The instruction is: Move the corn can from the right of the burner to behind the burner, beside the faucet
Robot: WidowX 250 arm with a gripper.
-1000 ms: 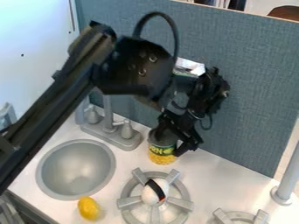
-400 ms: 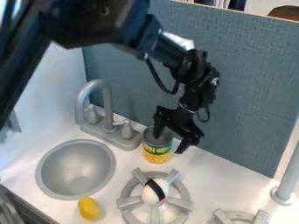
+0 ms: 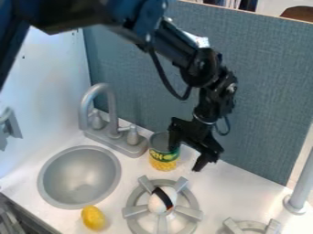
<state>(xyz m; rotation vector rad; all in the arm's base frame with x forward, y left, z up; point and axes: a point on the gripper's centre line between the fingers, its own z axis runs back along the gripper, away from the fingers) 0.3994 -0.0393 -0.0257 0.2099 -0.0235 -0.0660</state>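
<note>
My gripper (image 3: 187,156) hangs over the counter near the back panel, with its fingers spread apart and nothing visible between them. Its left finger overlaps the right side of an upright corn can (image 3: 164,157); whether they touch I cannot tell. The other finger is low over the counter, right of the can. The can has a green and yellow label and stands just right of the faucet base. In front of it, a white rounded object (image 3: 161,200) with a black and orange band rests on the stove burner (image 3: 136,211).
A grey sink basin (image 3: 79,176) lies at the left, with a curved faucet (image 3: 101,89) behind it. A yellow lemon (image 3: 94,217) sits at the front edge. The blue-grey panel (image 3: 269,96) bounds the back; a grey post (image 3: 302,187) rises at the right beside another burner (image 3: 250,225).
The gripper has shifted right, from over the can to its right side. The can has moved slightly left. The upper arm has swung up and across the top left.
</note>
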